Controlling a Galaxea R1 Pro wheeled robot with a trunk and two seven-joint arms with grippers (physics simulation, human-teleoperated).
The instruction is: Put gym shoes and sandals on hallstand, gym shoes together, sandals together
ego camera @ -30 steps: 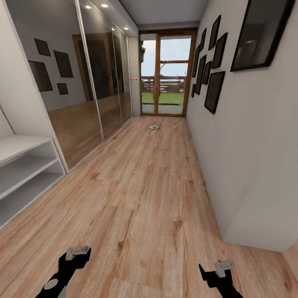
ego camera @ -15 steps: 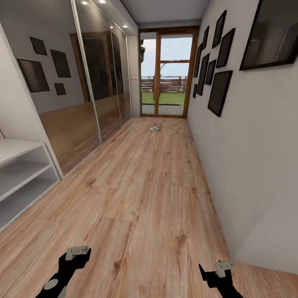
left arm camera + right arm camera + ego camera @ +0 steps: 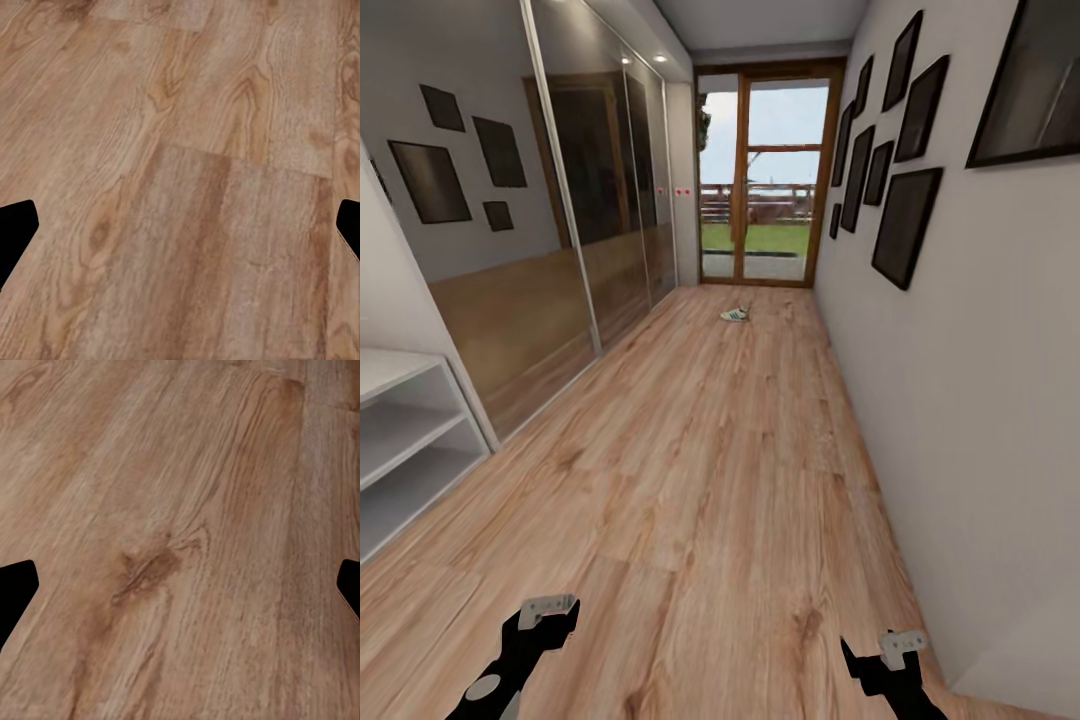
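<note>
Far down the corridor we spot a gym shoe (image 3: 735,314), white with a touch of green, lying on the corridor floor (image 3: 720,470) just short of the glass door (image 3: 765,180); at this range we cannot tell whether it is one shoe or a pair. It sits well apart from us, roughly mid-width between the walls. Over on the left edge of the head view we have the hallstand (image 3: 405,440), its light-grey top and low open shelves showing, standing on the planks beside the mirrored wardrobe doors (image 3: 560,200). Along the right-hand wall hang dark picture frames (image 3: 905,225), and more of them show reflected in the mirrors. Down at the bottom of the head view our left end effector (image 3: 547,606) and right end effector (image 3: 901,642) hang low over the bare planks, each black with a pale grey tip. In the left wrist view the left end effector's fingers (image 3: 16,229) stand wide apart at the picture's two edges with only wood grain between them, gripping nothing. The right wrist view tells the same story: fingers (image 3: 16,585) spread to the edges, a dark knot in the floor between them, nothing pinched.
</note>
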